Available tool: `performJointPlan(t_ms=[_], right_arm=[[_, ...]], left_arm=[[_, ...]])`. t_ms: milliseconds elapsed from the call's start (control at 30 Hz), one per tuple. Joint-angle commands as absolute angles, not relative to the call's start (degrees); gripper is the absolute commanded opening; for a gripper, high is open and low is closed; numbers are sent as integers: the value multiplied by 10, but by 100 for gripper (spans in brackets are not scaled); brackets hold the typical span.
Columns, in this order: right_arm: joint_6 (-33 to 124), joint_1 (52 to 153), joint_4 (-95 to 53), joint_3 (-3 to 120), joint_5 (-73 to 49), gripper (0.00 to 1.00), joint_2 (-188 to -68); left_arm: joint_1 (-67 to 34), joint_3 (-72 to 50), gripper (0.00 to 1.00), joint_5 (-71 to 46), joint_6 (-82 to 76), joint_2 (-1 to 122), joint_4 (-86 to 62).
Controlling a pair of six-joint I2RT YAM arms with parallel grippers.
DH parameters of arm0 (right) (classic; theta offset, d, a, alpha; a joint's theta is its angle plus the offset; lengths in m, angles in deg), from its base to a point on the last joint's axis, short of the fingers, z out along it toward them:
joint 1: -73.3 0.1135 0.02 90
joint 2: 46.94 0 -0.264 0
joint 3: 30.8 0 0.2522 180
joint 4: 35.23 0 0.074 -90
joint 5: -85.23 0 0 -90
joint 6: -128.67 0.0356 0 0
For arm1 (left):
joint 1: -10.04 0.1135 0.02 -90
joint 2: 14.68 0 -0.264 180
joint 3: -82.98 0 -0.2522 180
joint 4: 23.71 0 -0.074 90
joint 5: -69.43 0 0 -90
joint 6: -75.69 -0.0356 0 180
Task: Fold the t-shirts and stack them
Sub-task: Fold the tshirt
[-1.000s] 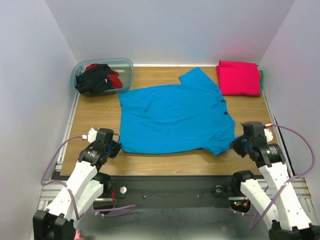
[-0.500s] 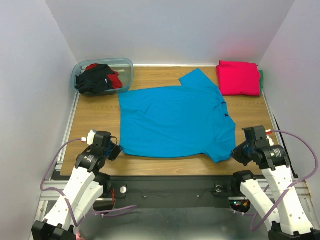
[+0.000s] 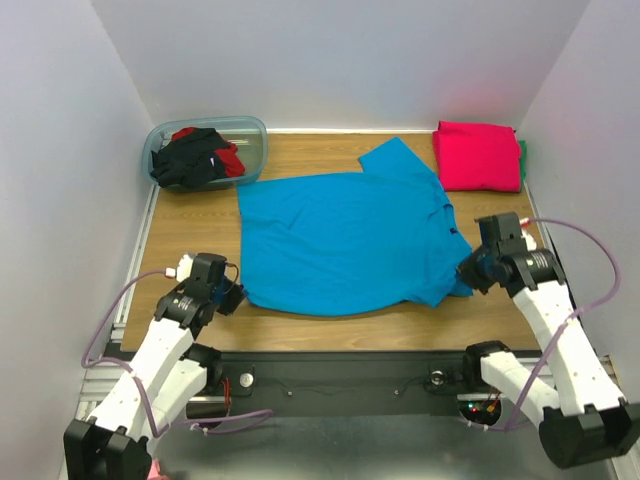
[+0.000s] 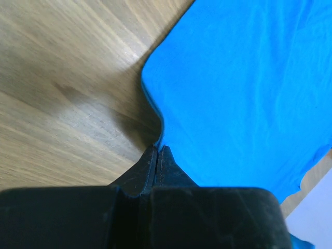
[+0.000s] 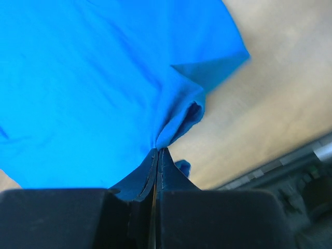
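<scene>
Scene: From above I see a wooden table (image 3: 190, 235) with a turquoise shirt (image 3: 345, 240) spread flat across its middle, one sleeve pointing to the far side.
Left hand: My left hand (image 3: 231, 297) is closed on the shirt's near left corner. In the wrist view the fingertips (image 4: 149, 161) press together right at the hem.
Right hand: My right hand (image 3: 467, 272) is closed on the shirt's near right edge, by the other sleeve. The cloth bunches into a small ridge where it is pinched.
Other shirts: A folded pink shirt (image 3: 477, 155) lies at the far right corner. The black and red shirts (image 3: 198, 158) sit crumpled in a plastic tub (image 3: 256, 132) at the far left.
Step, as I judge it: Both near corners are held and lifted, ready to be folded over.
Risk, slipping: The left pinch looks shallow, on the hem alone. A quick move could pull the cloth free.
Risk, crooked fold: The right hand holds bunched cloth, so the edge may go over wrinkled or twisted.
Risk, skew: If one hand travels faster than the other, the shirt will drag sideways on the table.
</scene>
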State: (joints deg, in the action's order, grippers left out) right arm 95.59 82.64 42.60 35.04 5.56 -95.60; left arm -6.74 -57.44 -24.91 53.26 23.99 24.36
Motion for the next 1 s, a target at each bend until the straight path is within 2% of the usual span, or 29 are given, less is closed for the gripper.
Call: performJointPlan(t_ms=[0,300,600,967], right_arm=[[919,823,324,396,89,0,-1001],[907,823,228,464,92,0,-1134],[921,823,129,484,109,0,-1215],[893,824,85,561,108,0,-1350]], left_arm=[[-67,-531,0,-271,529,271,215],[-59,-477,0,-290,511,367,169],[-27,-432,0,-271,484,500,113],[21,-403,0,-268,455,590,84]])
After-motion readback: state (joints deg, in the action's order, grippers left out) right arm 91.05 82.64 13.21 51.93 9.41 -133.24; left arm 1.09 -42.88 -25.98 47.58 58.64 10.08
